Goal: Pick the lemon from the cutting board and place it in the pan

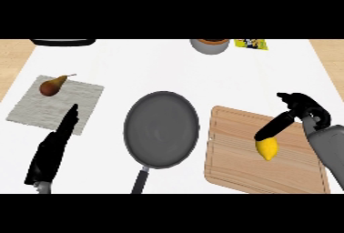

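The yellow lemon (267, 149) is lying on the light wooden cutting board (235, 150), the right hand's (300, 110) straight fingers seemingly touching it. The round dark grey pan (161, 129) is sitting empty; the left hand (52, 152) is resting open.

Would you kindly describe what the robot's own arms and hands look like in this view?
The right hand is glossy black with long, slim fingers, joined to a smooth grey cylindrical forearm. The left hand is also black, narrow and tapering, with a small grey piece at its wrist. No cables or markings show.

cutting board (235, 168): pale grained wood | pan (161, 129): dark matt metal | lemon (267, 149): smooth yellow skin
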Motion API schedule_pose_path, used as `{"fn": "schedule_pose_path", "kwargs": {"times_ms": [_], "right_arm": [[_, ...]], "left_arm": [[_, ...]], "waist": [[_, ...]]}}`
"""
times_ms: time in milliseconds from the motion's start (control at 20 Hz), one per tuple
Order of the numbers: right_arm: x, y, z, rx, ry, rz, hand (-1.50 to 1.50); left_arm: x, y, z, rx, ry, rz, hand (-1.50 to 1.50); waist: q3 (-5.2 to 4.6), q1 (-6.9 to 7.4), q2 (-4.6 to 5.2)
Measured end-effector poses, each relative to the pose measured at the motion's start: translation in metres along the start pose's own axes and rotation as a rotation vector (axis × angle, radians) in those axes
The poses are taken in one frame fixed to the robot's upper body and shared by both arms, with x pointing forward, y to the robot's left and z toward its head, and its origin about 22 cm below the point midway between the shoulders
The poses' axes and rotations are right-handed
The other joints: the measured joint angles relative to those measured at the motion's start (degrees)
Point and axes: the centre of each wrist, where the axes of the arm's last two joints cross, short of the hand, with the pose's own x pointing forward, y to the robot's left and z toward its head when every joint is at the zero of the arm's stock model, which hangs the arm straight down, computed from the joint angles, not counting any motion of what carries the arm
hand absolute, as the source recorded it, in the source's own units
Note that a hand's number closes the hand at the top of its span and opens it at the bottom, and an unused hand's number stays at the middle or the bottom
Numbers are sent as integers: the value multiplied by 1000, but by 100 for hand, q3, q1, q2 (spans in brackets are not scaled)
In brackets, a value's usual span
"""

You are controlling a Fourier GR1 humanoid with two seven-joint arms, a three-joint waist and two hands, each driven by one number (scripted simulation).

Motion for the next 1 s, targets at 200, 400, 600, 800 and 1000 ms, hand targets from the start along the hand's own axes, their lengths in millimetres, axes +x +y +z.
{"fn": "schedule_pose_path", "kwargs": {"times_ms": [200,400,600,800,1000], "right_arm": [[2,9,-11,18,42,33,-150],[5,15,-14,36,68,56,-150],[2,24,-23,49,98,75,-150],[0,33,-29,66,117,84,-150],[-6,42,-37,83,143,95,-150]], "left_arm": [[1,0,1,-4,2,-1,0],[7,-1,1,-4,0,4,0],[5,-1,3,3,6,-1,0],[8,0,2,2,4,4,0],[5,1,3,4,1,3,0]], "waist": [[-1,4,-1],[-1,-9,-8],[1,-23,-8],[2,-37,-9],[1,-42,-8]]}}
